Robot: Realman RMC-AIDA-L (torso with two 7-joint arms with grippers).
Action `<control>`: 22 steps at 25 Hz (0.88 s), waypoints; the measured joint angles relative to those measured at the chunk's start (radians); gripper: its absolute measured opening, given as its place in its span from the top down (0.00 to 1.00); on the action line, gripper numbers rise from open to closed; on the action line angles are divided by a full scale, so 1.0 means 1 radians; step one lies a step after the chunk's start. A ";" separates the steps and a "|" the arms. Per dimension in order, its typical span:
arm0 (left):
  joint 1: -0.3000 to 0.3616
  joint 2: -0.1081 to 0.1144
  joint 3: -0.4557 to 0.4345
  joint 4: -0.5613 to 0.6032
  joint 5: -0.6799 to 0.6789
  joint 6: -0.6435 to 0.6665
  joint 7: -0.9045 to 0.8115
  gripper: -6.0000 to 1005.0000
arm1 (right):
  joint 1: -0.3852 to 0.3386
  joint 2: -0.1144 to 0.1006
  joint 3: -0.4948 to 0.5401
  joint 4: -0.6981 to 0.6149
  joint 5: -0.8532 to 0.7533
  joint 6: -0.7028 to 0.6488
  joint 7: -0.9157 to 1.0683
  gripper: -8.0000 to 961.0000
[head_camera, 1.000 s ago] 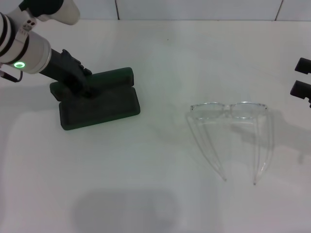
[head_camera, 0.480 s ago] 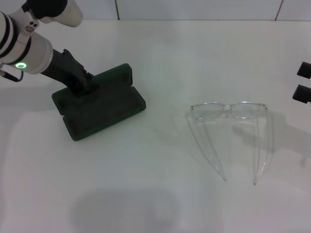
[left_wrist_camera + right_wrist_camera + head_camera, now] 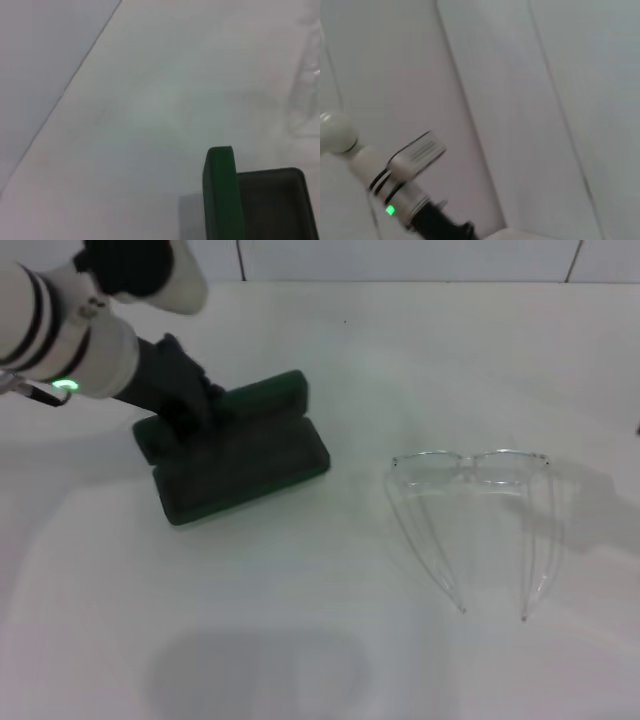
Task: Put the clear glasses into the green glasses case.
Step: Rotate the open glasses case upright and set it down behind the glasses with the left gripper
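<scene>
clear glasses (image 3: 470, 468) lie on table (image 3: 330, 640), temples unfolded, well apart from green glasses case (image 3: 240, 445), on its right. we count one pair, one case. case open; nothing inside yet as far as we see. our left gripper (image 3: 190, 405) clamps case's far edge. right gripper out of sight. pick and placement both remain.

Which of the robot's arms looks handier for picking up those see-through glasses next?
Probably the right. The clear glasses lie on the right side of the table, while the left gripper is busy far off at the green glasses case. The right gripper is out of sight.
</scene>
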 joint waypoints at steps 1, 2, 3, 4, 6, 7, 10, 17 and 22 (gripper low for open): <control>0.021 0.000 0.038 0.035 -0.006 0.000 -0.006 0.79 | -0.004 0.000 0.022 0.005 0.000 -0.010 -0.002 0.23; 0.036 -0.001 0.072 0.066 -0.010 0.000 -0.013 0.78 | -0.009 -0.001 0.047 0.013 -0.001 -0.023 -0.004 0.23; 0.048 -0.001 0.104 0.088 -0.014 -0.001 -0.020 0.78 | -0.012 -0.003 0.073 0.023 -0.001 -0.038 -0.008 0.23; 0.055 -0.001 0.137 0.102 -0.016 -0.002 -0.031 0.78 | -0.015 -0.006 0.108 0.038 -0.001 -0.060 -0.014 0.23; 0.061 -0.001 0.181 0.114 -0.017 -0.005 -0.049 0.78 | -0.021 -0.011 0.160 0.061 -0.001 -0.094 -0.023 0.23; 0.061 -0.002 0.211 0.116 -0.017 -0.007 -0.060 0.78 | -0.024 -0.013 0.182 0.070 -0.001 -0.109 -0.026 0.23; 0.057 -0.002 0.262 0.112 -0.016 -0.009 -0.073 0.77 | -0.038 -0.015 0.221 0.081 -0.002 -0.133 -0.031 0.23; 0.046 -0.004 0.341 0.117 -0.017 -0.017 -0.099 0.77 | -0.056 -0.012 0.228 0.085 -0.002 -0.140 -0.045 0.23; 0.037 -0.006 0.396 0.119 -0.020 -0.044 -0.121 0.76 | -0.058 -0.011 0.228 0.086 -0.002 -0.142 -0.047 0.23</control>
